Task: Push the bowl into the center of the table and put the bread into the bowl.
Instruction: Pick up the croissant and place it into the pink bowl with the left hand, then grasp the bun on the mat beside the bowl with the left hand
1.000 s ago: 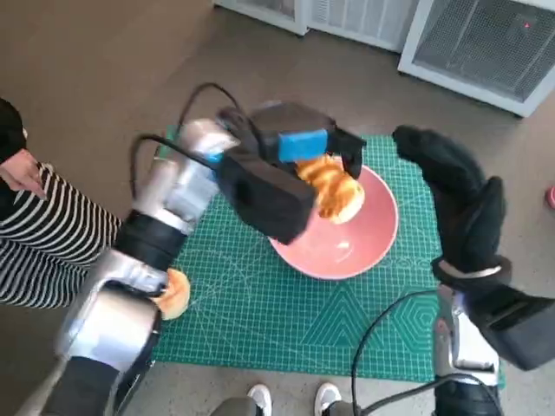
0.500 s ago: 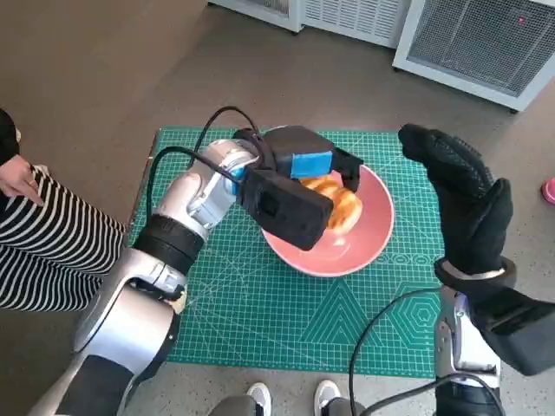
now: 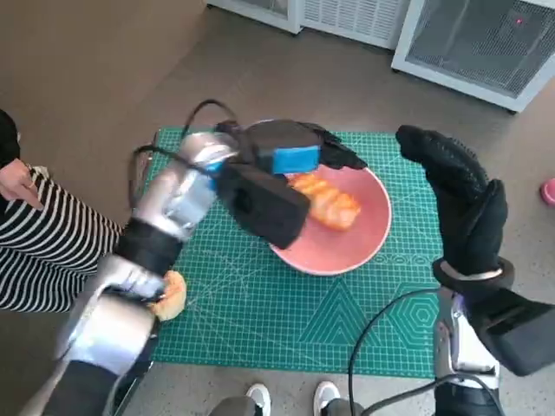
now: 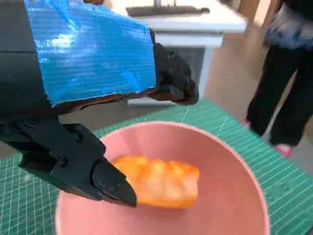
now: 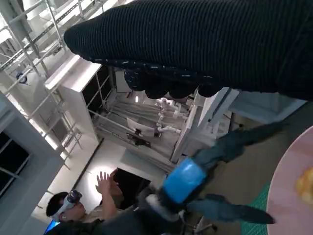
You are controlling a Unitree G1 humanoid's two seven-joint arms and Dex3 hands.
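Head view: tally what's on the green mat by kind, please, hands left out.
Bread: 2, one in the bowl, one at the mat's near left edge
Pink bowl: 1
Total: 3

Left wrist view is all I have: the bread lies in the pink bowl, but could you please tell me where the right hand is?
Observer: The right hand hangs above the green mat's right side, beside the bowl, holding nothing.
Operator: Thank you. Is any other bread about?
Observer: Yes, a second bread lies at the mat's left edge, by the left forearm.
Operator: Is anyone close to the table there?
Observer: A person in striped clothing is just off the table's left side.
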